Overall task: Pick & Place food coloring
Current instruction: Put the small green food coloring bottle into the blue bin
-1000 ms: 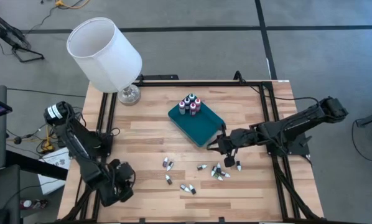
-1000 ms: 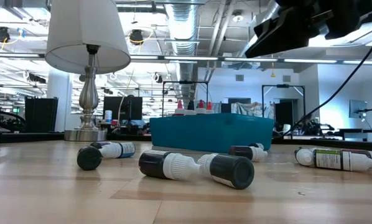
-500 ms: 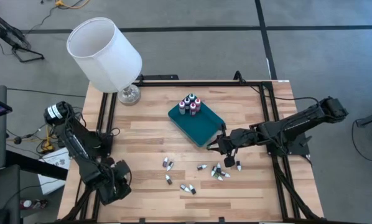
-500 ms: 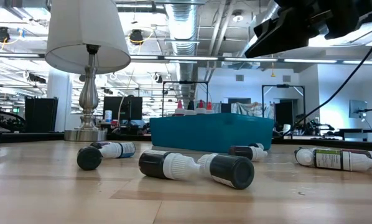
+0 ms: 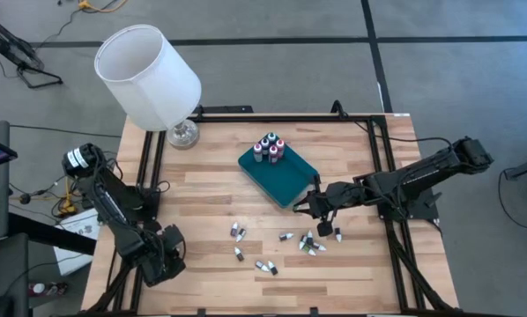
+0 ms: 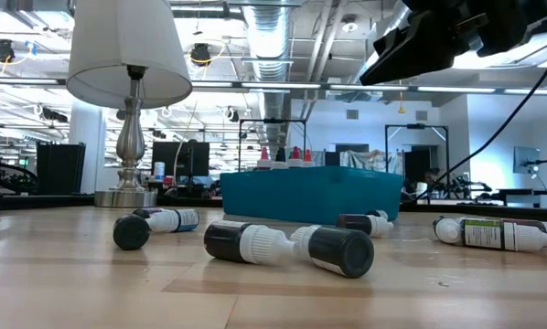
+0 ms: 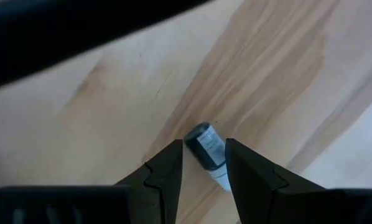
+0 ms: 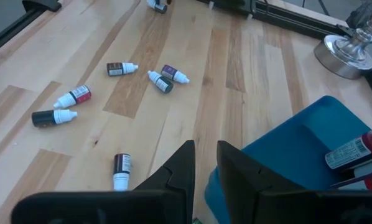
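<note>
Seven small dropper bottles with colored tips stand upright (image 5: 269, 147) at one corner of the flat teal rectangular tray (image 5: 285, 180), likely packed there to leave room for more. The rest of the tiny dark food coloring bottles (image 5: 309, 241) lie on their sides, scattered over the wooden plank desk (image 5: 211, 189) near the tray's front edge, probably waiting to be picked. Right gripper (image 5: 309, 206) hovers just beside the tray's corner above the desk, fingers (image 8: 180, 171) narrowly apart and holding nothing; loose bottles (image 8: 122, 168) lie ahead of it, not between the fingers. Left gripper (image 5: 169, 264) sits at the desk's front left edge, well apart from the pile, fingers (image 7: 167, 168) narrowly parted with one stray bottle (image 7: 204, 144) seen in the gap, contact unclear. White-shaded lamp (image 5: 149, 75) stands at the far corner
</note>
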`<act>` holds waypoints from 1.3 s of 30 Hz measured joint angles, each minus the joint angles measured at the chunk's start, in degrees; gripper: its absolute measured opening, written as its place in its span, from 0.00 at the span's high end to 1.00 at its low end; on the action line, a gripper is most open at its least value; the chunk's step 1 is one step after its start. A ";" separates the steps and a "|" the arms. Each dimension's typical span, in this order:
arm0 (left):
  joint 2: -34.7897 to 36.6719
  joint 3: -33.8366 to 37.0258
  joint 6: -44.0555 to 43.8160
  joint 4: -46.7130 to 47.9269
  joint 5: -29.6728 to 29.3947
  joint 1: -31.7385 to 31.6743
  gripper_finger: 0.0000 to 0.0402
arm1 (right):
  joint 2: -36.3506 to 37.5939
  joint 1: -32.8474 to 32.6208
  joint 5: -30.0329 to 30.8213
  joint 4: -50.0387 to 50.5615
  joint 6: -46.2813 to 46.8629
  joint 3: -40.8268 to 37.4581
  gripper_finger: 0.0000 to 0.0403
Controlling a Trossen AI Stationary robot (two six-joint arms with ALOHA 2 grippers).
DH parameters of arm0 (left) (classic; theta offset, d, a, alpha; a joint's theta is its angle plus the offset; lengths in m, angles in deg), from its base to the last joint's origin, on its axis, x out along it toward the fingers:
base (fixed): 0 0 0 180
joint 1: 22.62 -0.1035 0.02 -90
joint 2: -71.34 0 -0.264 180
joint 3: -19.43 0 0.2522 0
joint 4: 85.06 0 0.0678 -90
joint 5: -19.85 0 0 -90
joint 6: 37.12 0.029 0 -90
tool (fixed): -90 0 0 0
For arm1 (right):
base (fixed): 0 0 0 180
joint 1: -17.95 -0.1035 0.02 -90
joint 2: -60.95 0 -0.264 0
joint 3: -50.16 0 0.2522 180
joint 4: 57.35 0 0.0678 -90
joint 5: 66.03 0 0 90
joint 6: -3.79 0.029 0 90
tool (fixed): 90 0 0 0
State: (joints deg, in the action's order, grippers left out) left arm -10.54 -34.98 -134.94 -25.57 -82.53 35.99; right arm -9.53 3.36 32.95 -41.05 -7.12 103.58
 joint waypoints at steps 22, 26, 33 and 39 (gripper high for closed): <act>-3.35 2.43 5.95 -7.19 4.86 -0.64 0.72 | 0.00 0.00 0.01 -0.20 0.00 0.02 0.85; -4.09 2.39 9.02 -7.46 5.10 -1.67 0.72 | 0.00 0.00 0.01 -0.48 0.00 0.02 0.85; -4.17 2.41 11.52 -7.48 5.60 -3.04 0.74 | -0.02 0.00 0.03 -0.70 0.00 0.02 0.85; -4.22 2.46 11.78 -7.46 5.37 -3.26 0.84 | -0.02 0.00 0.03 -0.70 0.00 0.02 0.85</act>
State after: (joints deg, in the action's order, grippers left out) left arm -14.76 -32.52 -123.16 -33.04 -77.16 32.73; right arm -9.55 3.36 32.98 -41.75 -7.13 103.60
